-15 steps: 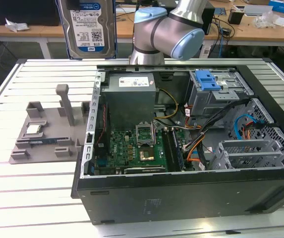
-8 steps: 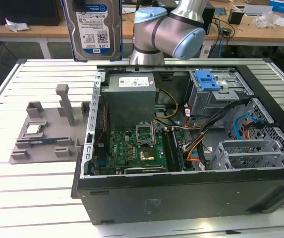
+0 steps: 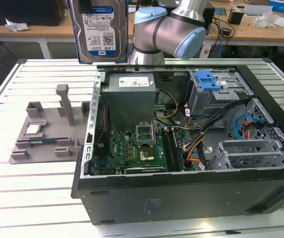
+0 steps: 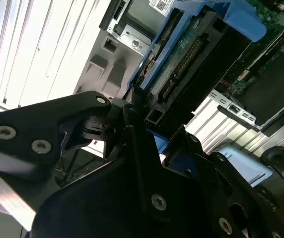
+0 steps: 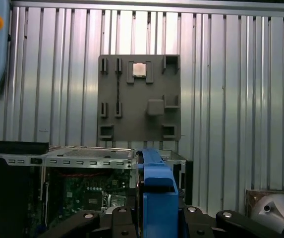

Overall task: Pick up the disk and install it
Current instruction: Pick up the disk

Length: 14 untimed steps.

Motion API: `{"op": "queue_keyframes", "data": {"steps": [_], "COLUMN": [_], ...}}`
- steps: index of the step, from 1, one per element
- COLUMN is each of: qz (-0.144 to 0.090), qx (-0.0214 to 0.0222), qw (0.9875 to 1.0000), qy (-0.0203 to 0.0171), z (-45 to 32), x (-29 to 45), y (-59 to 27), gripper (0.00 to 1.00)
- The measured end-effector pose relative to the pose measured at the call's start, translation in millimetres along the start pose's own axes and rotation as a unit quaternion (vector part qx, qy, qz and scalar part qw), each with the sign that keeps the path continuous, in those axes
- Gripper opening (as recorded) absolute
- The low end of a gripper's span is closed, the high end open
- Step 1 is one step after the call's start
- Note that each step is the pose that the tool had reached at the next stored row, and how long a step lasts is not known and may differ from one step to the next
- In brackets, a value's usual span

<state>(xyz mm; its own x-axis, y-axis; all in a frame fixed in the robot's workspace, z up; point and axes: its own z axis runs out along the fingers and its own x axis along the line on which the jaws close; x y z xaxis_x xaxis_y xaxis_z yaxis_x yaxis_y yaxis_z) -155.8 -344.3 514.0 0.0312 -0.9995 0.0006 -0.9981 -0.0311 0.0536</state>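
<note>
Gripper [image 5: 156, 216] jaws are closed on the disk [image 3: 102, 29], probably across its blue side rails; the contact faces are mostly hidden. The disk is held in the air, long axis vertical, over the open case [image 3: 181, 193] at the exterior view's left. The drive cage [image 3: 216, 94] sits well apart, toward the exterior view's right.
</note>
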Motion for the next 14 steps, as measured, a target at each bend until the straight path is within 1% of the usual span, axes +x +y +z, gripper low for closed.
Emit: {"op": "queue_keyframes", "data": {"steps": [6, 10, 14], "qz": [0.000, 0.000, 0.000], "qx": [0.0000, 0.0000, -0.0001], "qw": [1.0000, 1.0000, 1.0000], "qy": [0.0000, 0.0000, 0.0000], "z": [-0.3, -0.7, -1.0], "x": [8.0, 15.9, 22.2], "y": [-7.9, -16.4, -23.2], "gripper": [0.37, 0.37, 0.37]}}
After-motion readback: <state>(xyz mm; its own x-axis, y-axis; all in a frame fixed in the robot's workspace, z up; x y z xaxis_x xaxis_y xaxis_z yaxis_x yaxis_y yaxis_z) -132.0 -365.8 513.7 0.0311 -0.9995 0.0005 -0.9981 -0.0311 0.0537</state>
